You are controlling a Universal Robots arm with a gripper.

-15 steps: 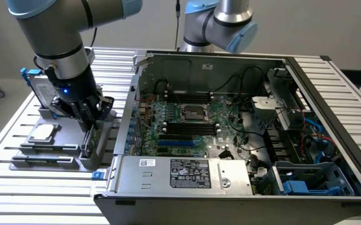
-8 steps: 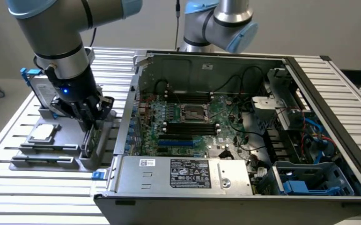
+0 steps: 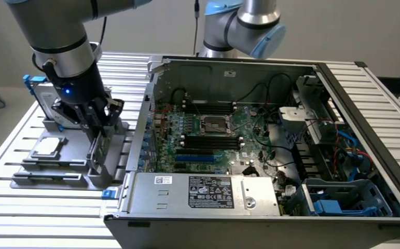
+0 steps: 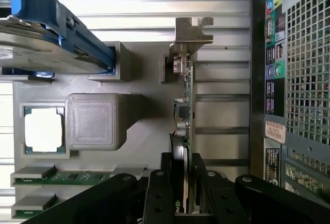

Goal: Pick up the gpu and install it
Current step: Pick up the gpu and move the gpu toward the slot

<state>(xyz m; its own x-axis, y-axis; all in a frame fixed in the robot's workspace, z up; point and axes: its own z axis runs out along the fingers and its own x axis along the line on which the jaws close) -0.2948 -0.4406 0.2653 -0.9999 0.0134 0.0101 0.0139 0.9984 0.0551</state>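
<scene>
The gpu (image 4: 183, 105) stands on edge in a slot of the grey parts tray (image 4: 139, 126), its green board seen edge-on and its silvery end bracket (image 4: 192, 31) at the far end. My gripper (image 4: 183, 170) straddles the card, one black finger (image 4: 165, 183) beside each face, but it is opening, not shut on the card. In the exterior view the gripper (image 3: 97, 128) reaches straight down onto the gpu (image 3: 102, 151) at the tray's side nearest the open computer case (image 3: 255, 135). The card's lower edge still sits in the tray.
The tray (image 3: 47, 180) also holds a hard drive in a blue frame (image 3: 42, 93), a CPU (image 3: 50, 147) and memory sticks (image 4: 46, 176). The case's motherboard shows blue expansion slots (image 3: 194, 157). A second arm (image 3: 245, 26) stands behind the case.
</scene>
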